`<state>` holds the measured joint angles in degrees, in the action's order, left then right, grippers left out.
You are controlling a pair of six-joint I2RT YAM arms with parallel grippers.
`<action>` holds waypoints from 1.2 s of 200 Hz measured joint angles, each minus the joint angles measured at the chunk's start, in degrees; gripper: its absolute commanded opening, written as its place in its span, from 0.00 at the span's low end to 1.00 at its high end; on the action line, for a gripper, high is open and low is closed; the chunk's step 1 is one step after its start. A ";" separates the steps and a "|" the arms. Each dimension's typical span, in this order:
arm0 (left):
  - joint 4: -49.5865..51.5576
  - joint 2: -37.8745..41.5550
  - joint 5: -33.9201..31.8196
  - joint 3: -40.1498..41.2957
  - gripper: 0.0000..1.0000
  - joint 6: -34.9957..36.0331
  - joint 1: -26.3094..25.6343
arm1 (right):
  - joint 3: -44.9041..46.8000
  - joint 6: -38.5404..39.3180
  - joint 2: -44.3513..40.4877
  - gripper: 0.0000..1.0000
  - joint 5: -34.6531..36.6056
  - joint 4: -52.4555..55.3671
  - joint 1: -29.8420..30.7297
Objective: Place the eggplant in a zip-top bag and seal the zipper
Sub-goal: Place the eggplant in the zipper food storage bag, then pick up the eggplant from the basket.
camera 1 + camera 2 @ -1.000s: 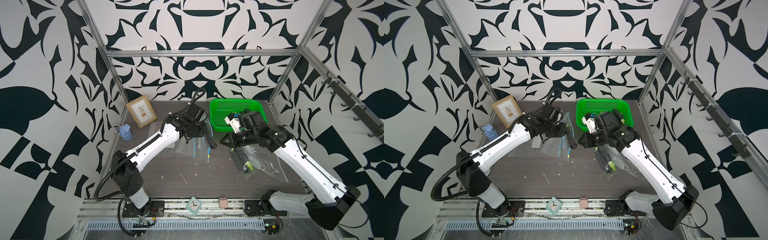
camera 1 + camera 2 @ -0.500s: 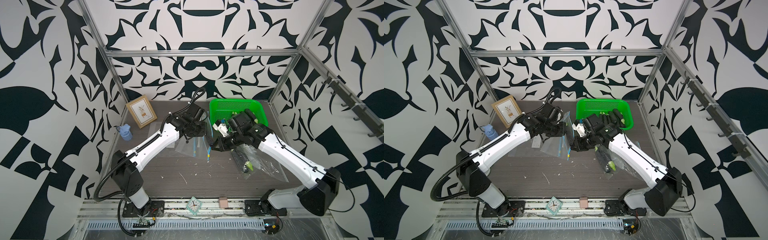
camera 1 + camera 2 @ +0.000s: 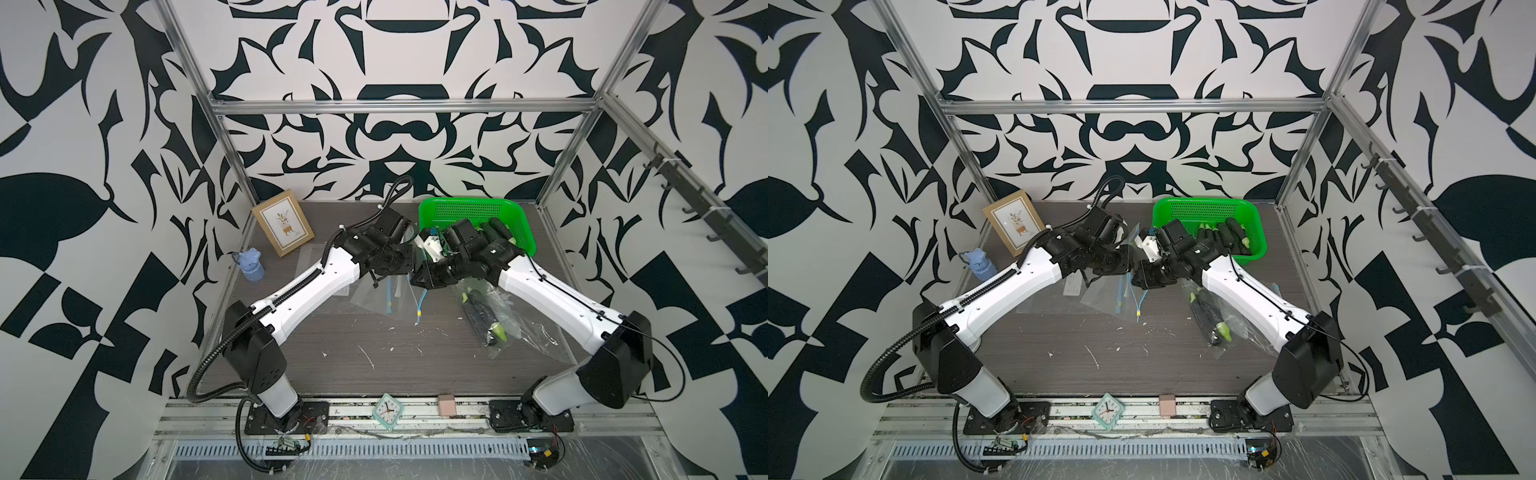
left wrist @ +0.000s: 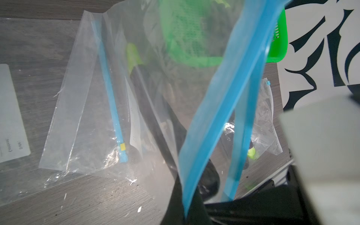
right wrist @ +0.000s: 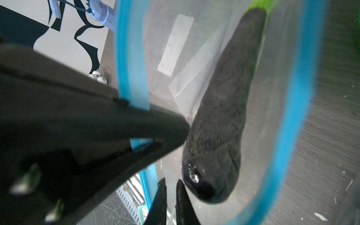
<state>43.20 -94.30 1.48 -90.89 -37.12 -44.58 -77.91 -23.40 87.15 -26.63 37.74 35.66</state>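
A clear zip-top bag (image 4: 224, 93) with a blue zipper (image 5: 130, 58) hangs from my left gripper (image 4: 187, 212), which is shut on the zipper strip. The bag's mouth gapes in a wide loop. Inside lies the eggplant (image 5: 224, 116), dark with a green stem (image 4: 132, 56). My right gripper (image 5: 171, 192) is at the mouth, beside the eggplant's rounded end. Its fingers are almost together and nothing shows between them. In both top views the left gripper (image 3: 401, 270) and the right gripper (image 3: 419, 280) meet near the table's middle, with the zipper (image 3: 417, 303) hanging below them.
A green basket (image 3: 469, 203) at the back right holds several eggplants (image 3: 1225, 237). Crumpled bags with eggplants (image 3: 486, 320) lie under the right arm. Flat empty bags (image 3: 374, 297) lie under the left gripper. A picture frame (image 3: 282, 227) and a blue bottle (image 3: 251, 266) stand at the left.
My right arm has swung left from in front of the basket to the hanging bag's mouth. The left gripper has kept hold of the bag and barely moved.
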 measured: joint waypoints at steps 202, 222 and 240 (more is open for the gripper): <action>27.93 2.75 -3.43 -21.99 0.00 11.02 8.81 | -13.90 7.04 8.11 0.84 6.51 1.38 -25.00; 24.83 2.69 -1.53 -18.23 0.00 9.88 8.11 | -14.51 7.26 14.14 0.82 9.22 0.96 -27.82; 21.00 2.43 -0.59 -14.08 0.00 8.02 7.28 | -16.50 7.37 19.78 0.81 12.46 1.01 -29.53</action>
<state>64.20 -91.88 0.89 -104.97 -29.10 -37.30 -94.41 -16.03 106.94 -14.17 38.74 6.13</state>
